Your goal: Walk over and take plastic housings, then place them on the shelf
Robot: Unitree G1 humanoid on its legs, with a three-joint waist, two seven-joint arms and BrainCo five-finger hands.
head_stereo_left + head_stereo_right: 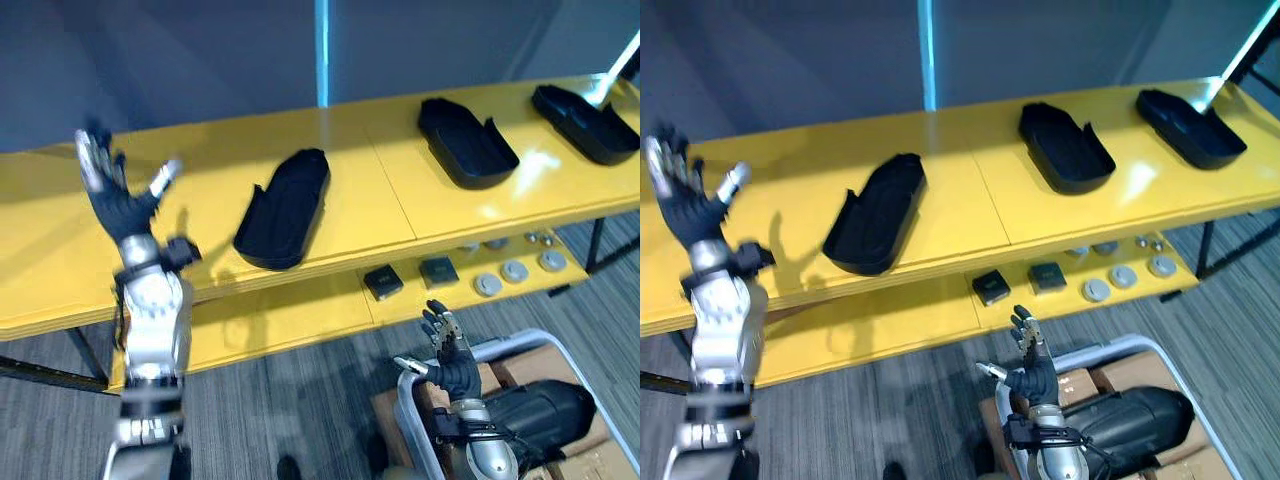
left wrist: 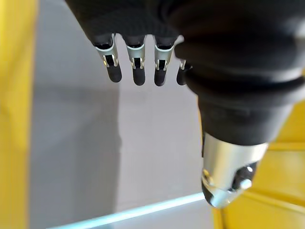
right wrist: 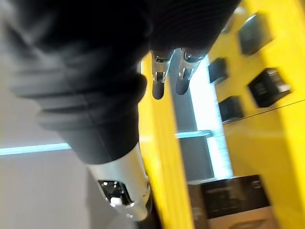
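The housing I have yet to pick up, a black plastic housing [image 1: 545, 412], lies in the white-rimmed bin [image 1: 520, 340]. It sits just to the right of my right hand [image 1: 452, 365] and back towards its wrist, so the fingertips point away from it towards the shelf. As far as I can judge, its long axis runs crosswise to that hand, though the forearm covers its near end. The right hand is relaxed, with fingers straight and spread and nothing in them, and it is much the nearer hand. I reckon it must turn back and down into the bin to get a grasp. My left hand [image 1: 118, 205] is well apart, raised over the left end of the top shelf board [image 1: 200, 160], also released and empty. I count four housings: the one in the bin and three on the top board. Of those three, the nearest shelf housing [image 1: 285, 208] is just right of the left hand, with the middle housing [image 1: 465, 140] and the far housing [image 1: 585, 122] beyond it. On the lower shelf board [image 1: 270, 320], ahead of the right hand, I count two small black boxes [image 1: 383, 282] and three larger silver discs [image 1: 514, 270]. A few smaller pieces behind them I cannot count. Cardboard boxes [image 1: 520, 365] sit by the bin.
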